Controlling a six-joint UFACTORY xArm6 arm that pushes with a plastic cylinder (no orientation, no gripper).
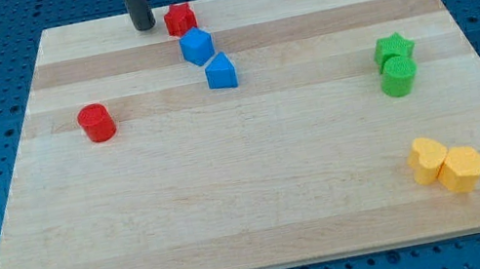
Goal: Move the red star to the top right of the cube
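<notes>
pale wooden board (263, 209) on blue pegboard. near: yellow heart (428, 160) touching yellow hexagon (462, 168). mid: red cylinder (97, 122); green cylinder (398, 76) against green star (393, 49); blue wedge block (220, 72). far: blue cube (197, 46); red star (180, 18) at its upper left, glossy, just right of my tip (144, 27). gripper in view, nothing held.

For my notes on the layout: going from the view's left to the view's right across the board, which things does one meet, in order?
Red cylinder → my tip → red star → green star → yellow blocks. The blue cube and the other blue block come between the red star and the green star, in that order.
</notes>
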